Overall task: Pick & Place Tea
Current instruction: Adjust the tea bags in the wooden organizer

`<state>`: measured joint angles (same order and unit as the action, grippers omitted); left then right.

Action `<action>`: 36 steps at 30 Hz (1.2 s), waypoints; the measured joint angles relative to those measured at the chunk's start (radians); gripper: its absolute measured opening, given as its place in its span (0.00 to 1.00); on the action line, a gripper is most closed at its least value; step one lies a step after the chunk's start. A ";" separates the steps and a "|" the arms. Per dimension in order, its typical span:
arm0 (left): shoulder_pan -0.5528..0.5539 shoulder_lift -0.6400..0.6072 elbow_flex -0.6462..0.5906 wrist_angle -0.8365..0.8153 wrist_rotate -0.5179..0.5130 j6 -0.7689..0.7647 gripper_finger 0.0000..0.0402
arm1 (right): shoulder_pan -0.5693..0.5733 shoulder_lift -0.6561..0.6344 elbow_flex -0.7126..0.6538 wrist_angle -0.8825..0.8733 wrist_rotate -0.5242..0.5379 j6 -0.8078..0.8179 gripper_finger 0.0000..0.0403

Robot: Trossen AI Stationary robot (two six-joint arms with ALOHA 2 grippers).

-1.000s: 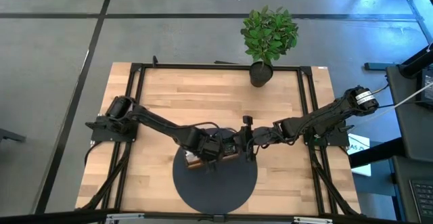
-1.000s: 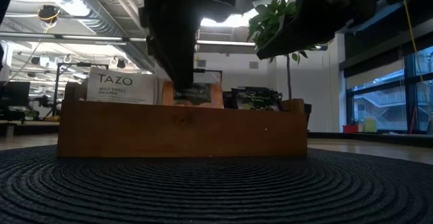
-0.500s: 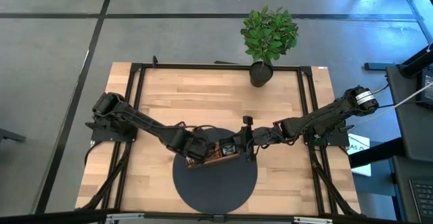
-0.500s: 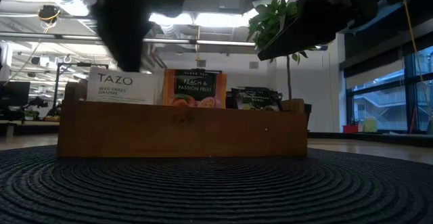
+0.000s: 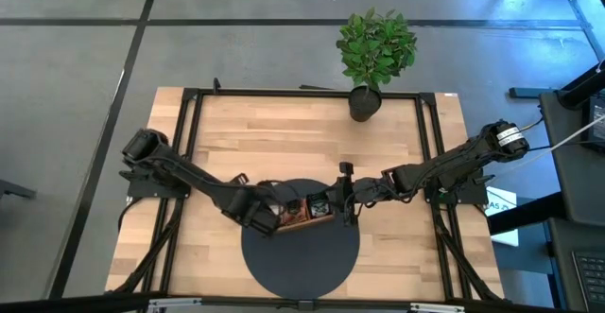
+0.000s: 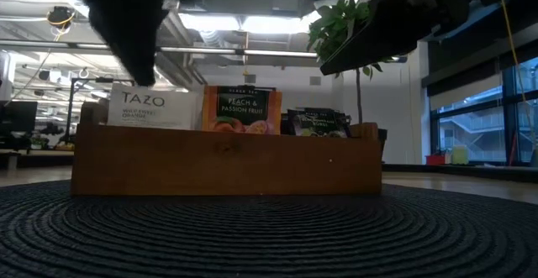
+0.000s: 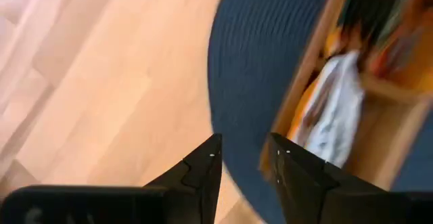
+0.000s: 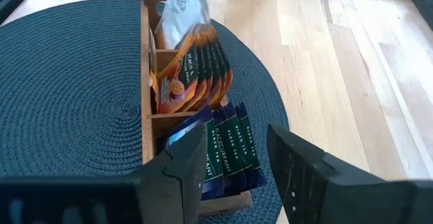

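Beside the wooden tray (image 5: 301,215) on the round dark mat (image 5: 301,252), the left tool (image 7: 243,158) hangs just off the tray's end, over the mat's edge, its fingers parted and nothing between them. The right tool (image 8: 233,149) hovers at the tray's opposite end, fingers apart and likewise empty.

My guess is that the placing step is finished for one sachet and the next pick is due. I can't see any loose tea outside the tray, so the next move calls for finding another sachet, closing on its thin edge and sliding it upright into its matching slot.

Three compartments of the tray hold tea: one white sachet (image 8: 179,7), a row of about six orange peach sachets (image 8: 199,68), and about five dark green sachets (image 8: 226,146). One potted plant (image 5: 375,53) stands at the table's (image 5: 284,138) far edge from the tray.
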<state>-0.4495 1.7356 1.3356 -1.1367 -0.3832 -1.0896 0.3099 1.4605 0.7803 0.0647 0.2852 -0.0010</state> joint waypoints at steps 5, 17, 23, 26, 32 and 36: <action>-0.052 -0.083 0.021 0.125 -0.100 0.031 0.30 | 0.000 0.000 0.000 0.000 0.000 0.000 0.39; -0.085 -0.004 -0.004 0.632 -0.082 0.349 0.29 | 0.000 0.000 0.000 0.000 0.001 -0.003 0.39; -0.048 0.105 -0.004 0.791 0.013 0.392 0.30 | 0.000 0.000 0.000 -0.007 0.000 -0.001 0.39; -0.033 0.126 -0.004 0.760 0.014 0.368 0.30 | 0.000 0.000 0.000 -0.014 -0.002 0.023 0.39; -0.018 0.135 -0.004 0.642 -0.055 0.305 0.30 | 0.000 0.000 0.000 -0.052 -0.025 0.053 0.39; -0.012 0.135 -0.004 0.559 -0.124 0.288 0.30 | 0.000 0.000 0.000 -0.053 -0.025 0.052 0.39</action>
<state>-0.4618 1.8709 1.3315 -0.5776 -0.5074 -0.8019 0.3099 1.4609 0.7803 0.0118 0.2604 0.0514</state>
